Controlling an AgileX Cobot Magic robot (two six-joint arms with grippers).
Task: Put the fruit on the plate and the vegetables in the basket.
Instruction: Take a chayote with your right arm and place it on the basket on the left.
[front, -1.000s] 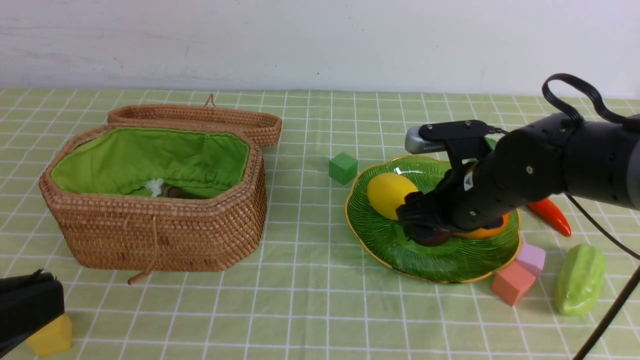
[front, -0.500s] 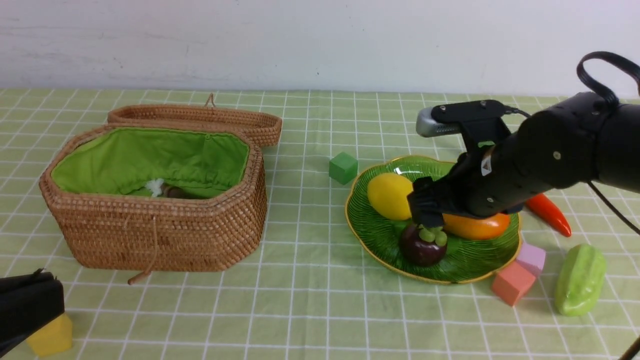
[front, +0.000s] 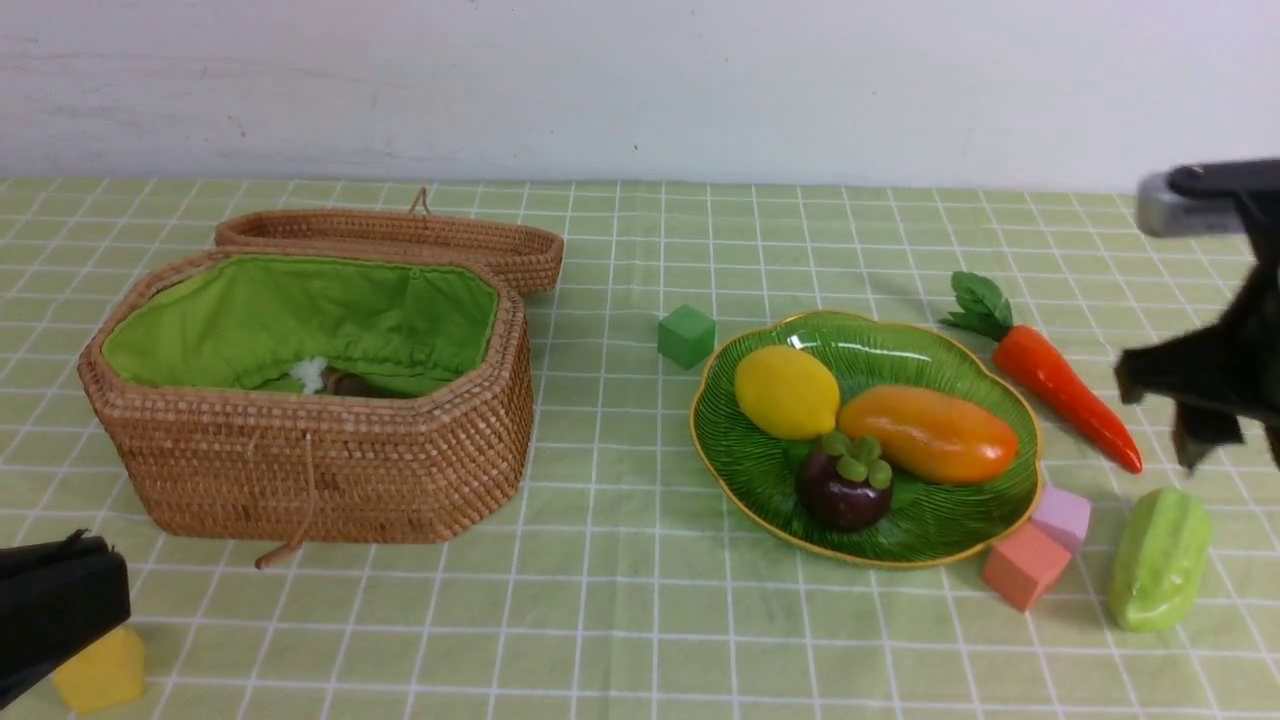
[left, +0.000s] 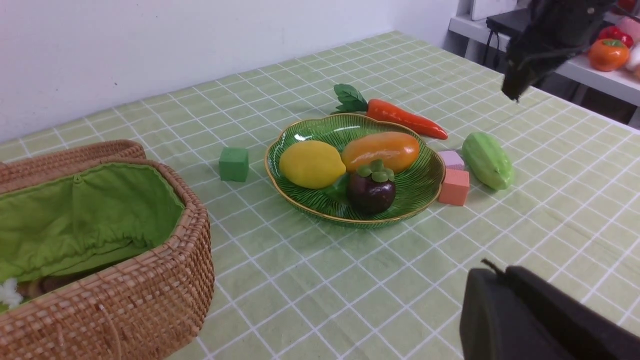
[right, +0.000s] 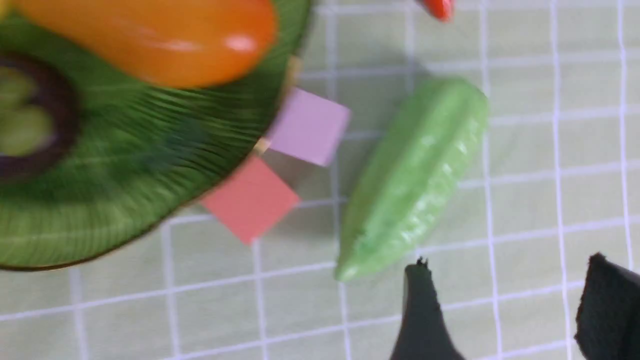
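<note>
Checked green tablecloth (front: 620, 620) as seen from the robot's side. The basket (front: 330, 470) stands open on the left; its green lining is exposed, and a small dark shape with a white scrap lies at the bottom, too hidden to identify. The woven lid (front: 400, 235) lies flat just behind the basket, touching its rear wall.

The plate (front: 930, 525) sits right of centre, well apart from the basket, and carries all three fruits. The mango (front: 930, 435) lies on the right side, the lemon (front: 787, 392) on the left side, and the mangosteen (front: 845, 490) nearest the viewer, green top upward and just beside both.

The right gripper (right: 509, 260) hangs above the cloth at the far right, jaws apart with nothing between them, near the pale green ridged piece (front: 1160, 560). That piece lies on the cloth to the right of the plate. The carrot (front: 1060, 385) lies on the cloth beside the plate's right rim, leaves toward the wall.

The left gripper (front: 70, 600) is held high at the near left corner, jaws together and empty, over a yellow cube (front: 100, 670).

A salmon cube (front: 1025, 565) and a lilac cube (front: 1062, 517) sit against the plate's near right rim. A green cube (front: 686, 335) stands just left of the plate.
</note>
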